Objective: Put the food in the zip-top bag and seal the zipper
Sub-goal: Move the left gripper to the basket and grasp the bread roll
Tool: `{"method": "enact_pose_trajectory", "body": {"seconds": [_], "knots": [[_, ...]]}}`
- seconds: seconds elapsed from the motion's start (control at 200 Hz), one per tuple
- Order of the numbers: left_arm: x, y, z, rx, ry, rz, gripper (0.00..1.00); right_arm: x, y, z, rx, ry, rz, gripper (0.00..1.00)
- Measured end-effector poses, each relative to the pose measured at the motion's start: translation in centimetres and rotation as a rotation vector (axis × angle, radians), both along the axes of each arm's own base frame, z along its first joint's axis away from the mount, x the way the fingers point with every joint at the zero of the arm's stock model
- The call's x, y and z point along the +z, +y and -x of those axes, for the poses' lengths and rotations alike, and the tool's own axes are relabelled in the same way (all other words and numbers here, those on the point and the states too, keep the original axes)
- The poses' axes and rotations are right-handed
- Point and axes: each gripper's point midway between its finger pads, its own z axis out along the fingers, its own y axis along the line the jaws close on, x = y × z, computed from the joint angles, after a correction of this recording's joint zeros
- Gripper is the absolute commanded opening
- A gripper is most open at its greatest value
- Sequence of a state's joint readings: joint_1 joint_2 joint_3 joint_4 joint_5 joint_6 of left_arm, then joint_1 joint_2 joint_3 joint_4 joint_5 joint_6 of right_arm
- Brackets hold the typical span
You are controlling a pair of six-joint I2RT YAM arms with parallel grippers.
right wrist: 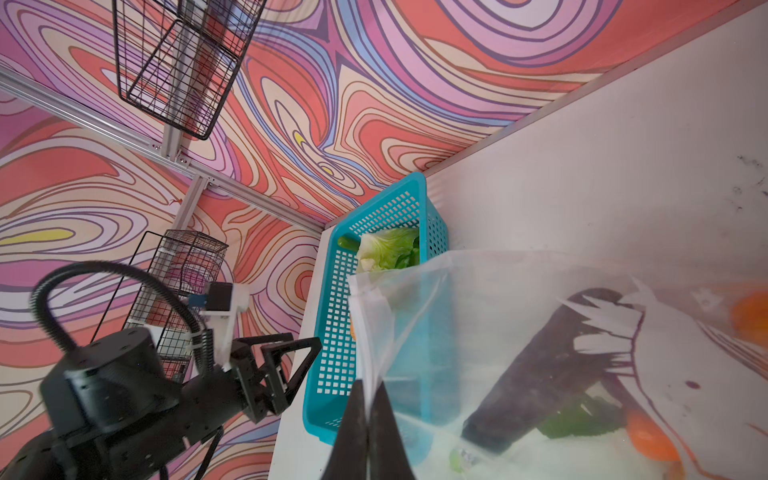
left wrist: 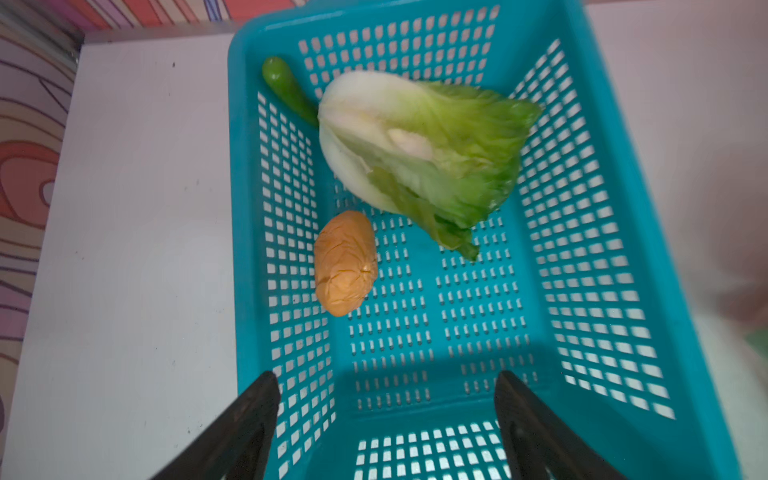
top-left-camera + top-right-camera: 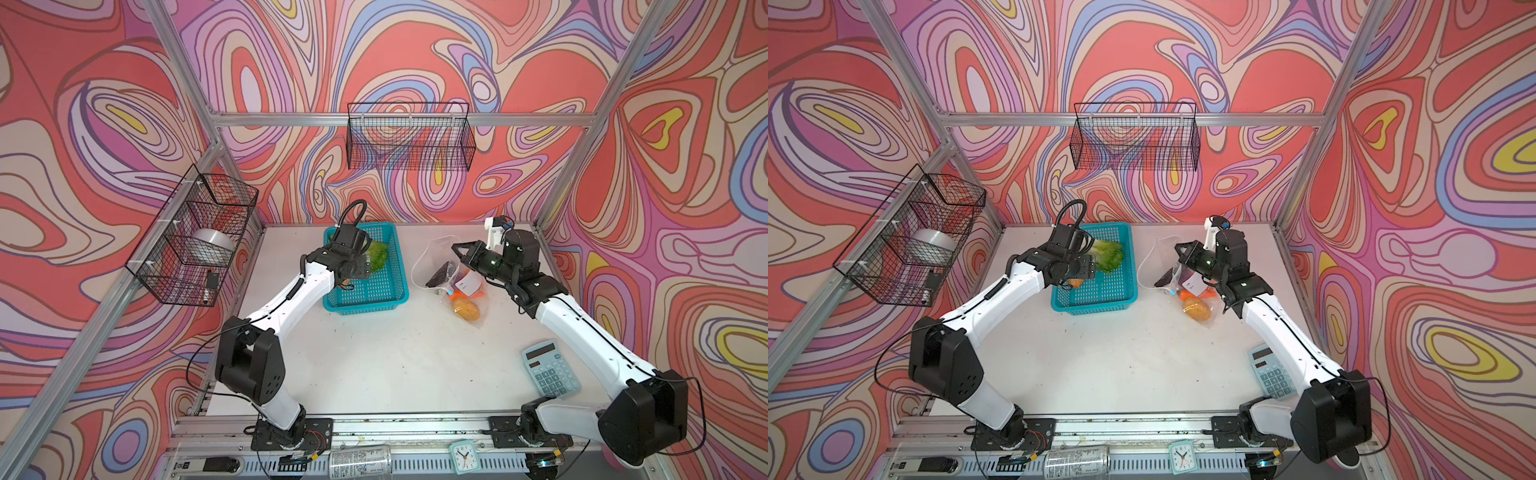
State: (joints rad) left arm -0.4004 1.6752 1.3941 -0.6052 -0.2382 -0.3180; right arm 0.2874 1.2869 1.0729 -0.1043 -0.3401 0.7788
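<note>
Left end effector hangs released over the teal basket holding cabbage and 1 potato; right end effector clenches the mouth edge of the zip-top bag.

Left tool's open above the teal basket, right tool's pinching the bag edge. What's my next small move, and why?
Probably lower the left tool onto the potato and close. Its jaws stand open and empty above the basket, and the potato lies nearest them, with the cabbage beyond it. The right tool holds the bag edge up, so it looks ready to receive.
</note>
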Motion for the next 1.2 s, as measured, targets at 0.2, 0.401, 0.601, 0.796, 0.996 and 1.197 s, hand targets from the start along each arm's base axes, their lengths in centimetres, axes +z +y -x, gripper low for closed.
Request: {"method": "enact_pose_trajectory", "body": {"seconds": [0.2,0.401,0.601,0.796,0.996,1.197], "knots": [[-4.5,0.2,-1.4,0.022,0.116,-0.081,0.64,0.0,-0.1,-0.1,-0.005,-0.003,0.006,0.0],[-6.3,0.4,-3.0,0.043,0.153,-0.132,0.66,-0.2,-0.2,-0.1,-0.01,-0.003,0.017,0.0],[-7.8,1.3,-3.5,0.065,0.19,-0.172,0.68,-0.4,-0.3,-0.1,-0.012,0.002,0.032,0.0],[-9.2,1.8,-3.9,0.079,0.216,-0.202,0.68,-0.5,-0.4,-0.1,-0.013,0.004,0.034,0.0],[-10.7,2.2,-4.3,0.09,0.24,-0.219,0.69,-0.5,-0.4,-0.1,-0.016,0.004,0.036,0.0],[-11.5,2.9,-4.8,0.106,0.253,-0.221,0.72,-0.6,-0.4,-0.1,-0.017,0.006,0.04,0.0]]}}
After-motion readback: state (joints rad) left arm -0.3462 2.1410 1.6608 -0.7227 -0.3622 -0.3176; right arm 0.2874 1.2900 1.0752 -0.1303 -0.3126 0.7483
